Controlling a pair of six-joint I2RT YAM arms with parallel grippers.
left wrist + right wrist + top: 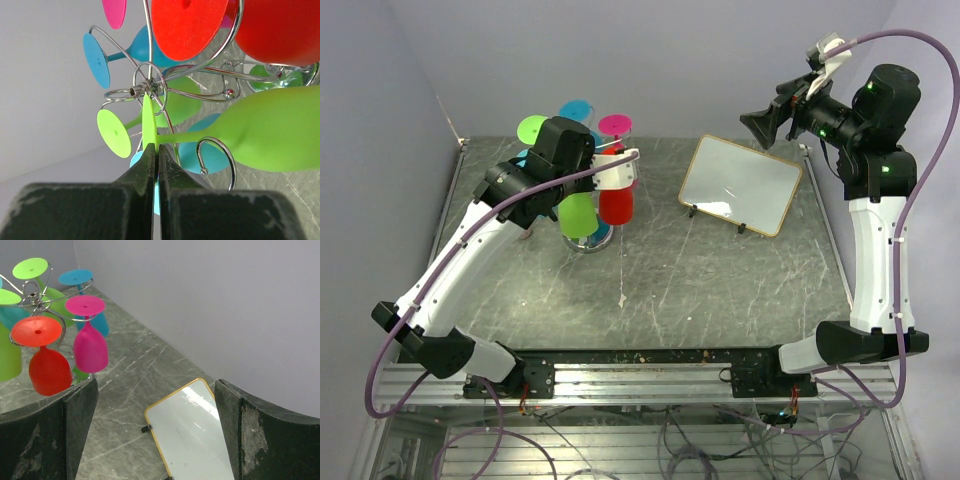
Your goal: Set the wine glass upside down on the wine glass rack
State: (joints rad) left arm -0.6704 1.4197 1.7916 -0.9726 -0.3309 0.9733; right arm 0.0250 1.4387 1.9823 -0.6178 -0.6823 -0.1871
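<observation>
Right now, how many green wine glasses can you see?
2. One green glass hangs bowl-down, gripped near its foot by the left end effector. The other green glass hangs on the rack farther back. More could hide behind other colours.

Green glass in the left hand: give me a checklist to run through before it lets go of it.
1. Left hand shut on the foot of the green glass: ok.
2. Green glass upside down, foot above bowl: ok.
3. Stem seated in an arm of the rack: cannot tell; wire crosses near the stem, but no hook clearly carries it.
4. Green glass clear of the red glass: ok; a gap shows in the left wrist view.
5. Right hand open and away from the rack: ok.
</observation>
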